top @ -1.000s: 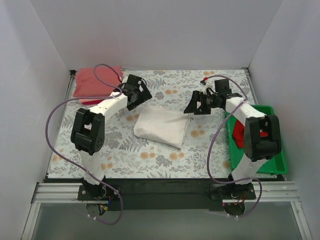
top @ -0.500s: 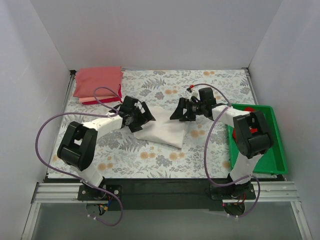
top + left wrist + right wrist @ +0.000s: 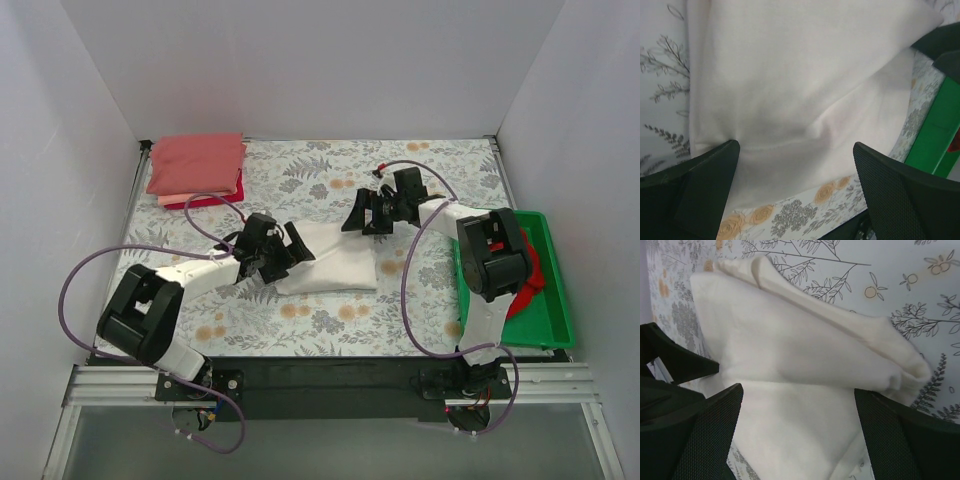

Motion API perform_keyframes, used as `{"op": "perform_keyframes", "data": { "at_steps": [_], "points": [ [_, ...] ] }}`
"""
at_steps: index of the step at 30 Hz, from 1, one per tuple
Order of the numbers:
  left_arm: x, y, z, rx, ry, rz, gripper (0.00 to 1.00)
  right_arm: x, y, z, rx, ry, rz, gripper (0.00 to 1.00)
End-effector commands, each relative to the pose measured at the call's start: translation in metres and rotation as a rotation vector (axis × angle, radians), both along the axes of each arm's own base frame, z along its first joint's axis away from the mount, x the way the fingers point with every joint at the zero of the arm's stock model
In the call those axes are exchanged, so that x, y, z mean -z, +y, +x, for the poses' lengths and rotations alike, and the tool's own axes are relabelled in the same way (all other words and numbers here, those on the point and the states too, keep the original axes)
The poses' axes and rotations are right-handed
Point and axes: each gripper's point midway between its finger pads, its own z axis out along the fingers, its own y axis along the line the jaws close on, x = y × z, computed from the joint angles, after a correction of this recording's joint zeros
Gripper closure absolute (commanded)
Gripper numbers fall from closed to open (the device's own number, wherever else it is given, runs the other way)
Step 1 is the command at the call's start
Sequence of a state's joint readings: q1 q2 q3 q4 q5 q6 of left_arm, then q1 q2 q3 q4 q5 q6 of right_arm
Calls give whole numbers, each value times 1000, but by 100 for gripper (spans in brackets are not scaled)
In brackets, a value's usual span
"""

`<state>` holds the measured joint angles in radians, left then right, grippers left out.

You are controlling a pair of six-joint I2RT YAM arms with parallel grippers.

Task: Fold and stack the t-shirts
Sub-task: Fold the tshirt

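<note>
Well, nearest the arms' bases the left gripper (image 3: 284, 250) is standing wide. Its two dark fingers (image 3: 705, 175) are straddling the near-left edge of the folded white t-shirt (image 3: 335, 262) and holding nothing. The shirt is lying flat on the floral tabletop (image 3: 330, 180), directly under and between both grippers. It is folded into a thick pad with a soft crease running across it.

Across the shirt, the right gripper (image 3: 365, 212) is also hanging wide, at the far-right corner where the layered edges are bulging up in a rolled lip. It is gripping nothing either.

To my eye this is looking like light, limp cotton. I'm expecting it to sag and come unfolded if lifted from one point, with the top layer peeling away from the rest. I'd be taking it at two opposite edges, each gripper pinching through all the layers close to the fold.

Out beyond the right gripper's outer side, a red t-shirt (image 3: 527, 268) is sitting in the green tray (image 3: 550, 325). Farthest off, well past the left gripper, the folded pink and crimson t-shirts (image 3: 195, 162) are waiting in a stack.
</note>
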<state>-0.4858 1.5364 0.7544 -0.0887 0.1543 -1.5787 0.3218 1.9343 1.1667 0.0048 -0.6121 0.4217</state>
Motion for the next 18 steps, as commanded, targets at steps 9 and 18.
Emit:
{"op": "perform_keyframes", "data": {
  "at_steps": [9, 18],
  "points": [
    [-38, 44, -20, -112, -77, 239, 2, -105, -28, -26, -53, -296, -51, 2],
    [-13, 87, 8, -268, -16, 348, 2, -111, -66, -95, 115, -327, -69, 2]
  ]
}}
